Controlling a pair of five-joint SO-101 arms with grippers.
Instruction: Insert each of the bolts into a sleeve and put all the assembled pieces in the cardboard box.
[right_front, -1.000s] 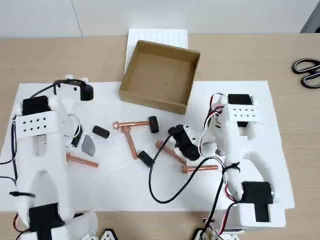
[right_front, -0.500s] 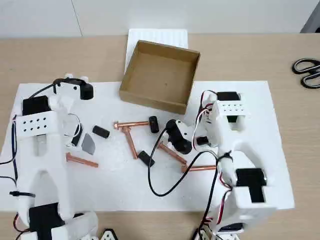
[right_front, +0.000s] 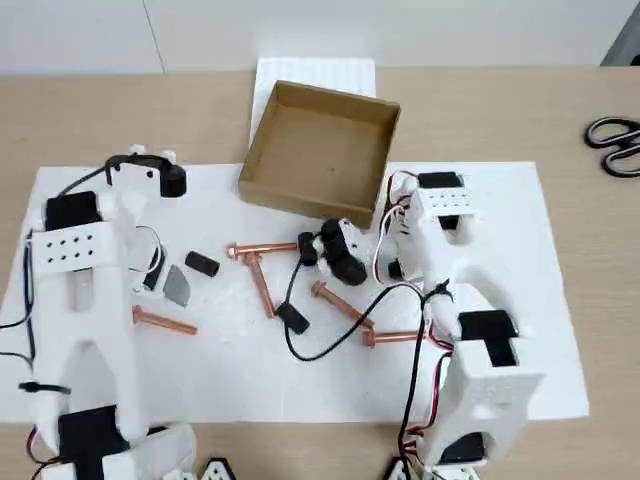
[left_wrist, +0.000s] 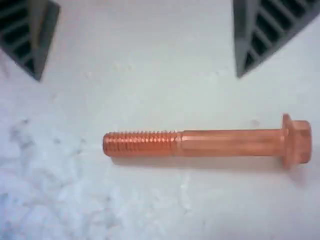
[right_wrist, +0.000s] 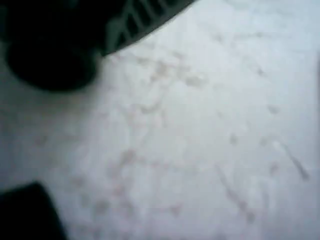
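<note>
Copper bolt (left_wrist: 207, 143) just beside left claw (left_wrist: 137, 50)

Scissors (right_front: 613, 146) are cut off by the high view's edge; a dark shape (right_wrist: 47, 55) is blurred.

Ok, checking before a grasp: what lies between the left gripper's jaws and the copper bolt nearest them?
Nothing. In the left wrist view, the stretch between the open jaws of the left gripper and the bolt is bare white sheet.
</note>
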